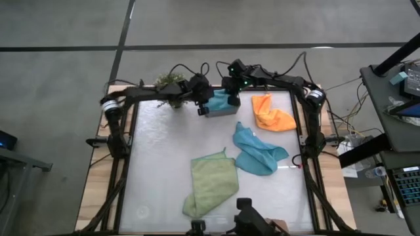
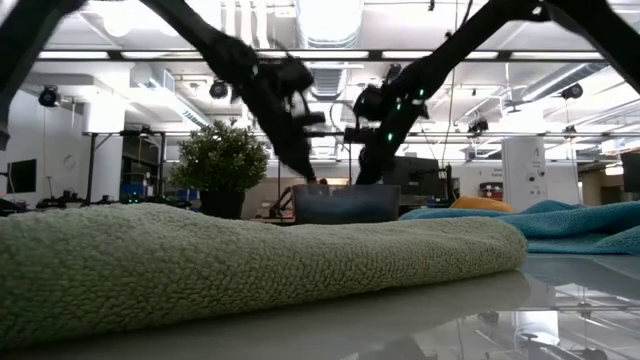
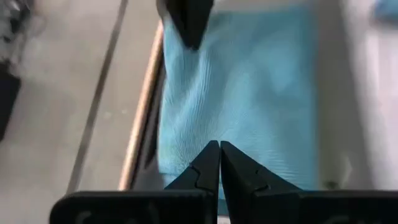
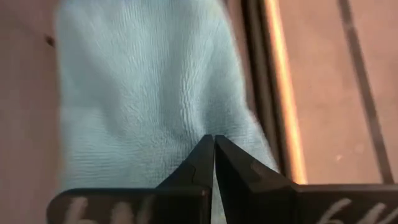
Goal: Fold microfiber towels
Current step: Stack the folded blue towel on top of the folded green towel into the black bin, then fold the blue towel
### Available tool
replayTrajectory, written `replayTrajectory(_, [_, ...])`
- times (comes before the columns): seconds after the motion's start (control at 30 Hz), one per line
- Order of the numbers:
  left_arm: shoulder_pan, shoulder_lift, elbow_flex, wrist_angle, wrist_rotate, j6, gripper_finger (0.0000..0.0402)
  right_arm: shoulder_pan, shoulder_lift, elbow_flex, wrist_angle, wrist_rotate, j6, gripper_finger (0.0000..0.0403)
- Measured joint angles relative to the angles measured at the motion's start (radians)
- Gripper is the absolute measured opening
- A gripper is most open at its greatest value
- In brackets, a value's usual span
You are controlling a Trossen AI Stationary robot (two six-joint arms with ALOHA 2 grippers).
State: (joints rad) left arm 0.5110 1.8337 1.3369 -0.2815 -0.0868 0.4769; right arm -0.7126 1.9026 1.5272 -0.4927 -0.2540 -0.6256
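- The grey bin is partly covered by both arms in the high view.
- The folded teal towel runs past the left wrist view's edge.
- The light green towel fills the low view's foreground, fairly sharp, with the bin and plant in view behind it.

White table top with wooden edges showing at both sides; small potted plant at the far left corner, grey bin just beside it along the far edge. Desk with equipment and loose cables stands off the table's right side. Low view: plant left of bin, ceiling lights and office gear behind.
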Motion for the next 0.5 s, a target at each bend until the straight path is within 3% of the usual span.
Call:
replayTrajectory(0.27, [-0.187,-0.27,-0.129,-0.003,0.003,-0.095,0.0,0.077,-0.164,-0.091,0.026,-0.006,0.095,0.0009])
replayTrajectory(0.5, [-0.383,-0.448,-0.339,0.087,0.006,-0.273,0.0,0.224,-0.323,-0.325,0.273,-0.007,0.214,0.0009])
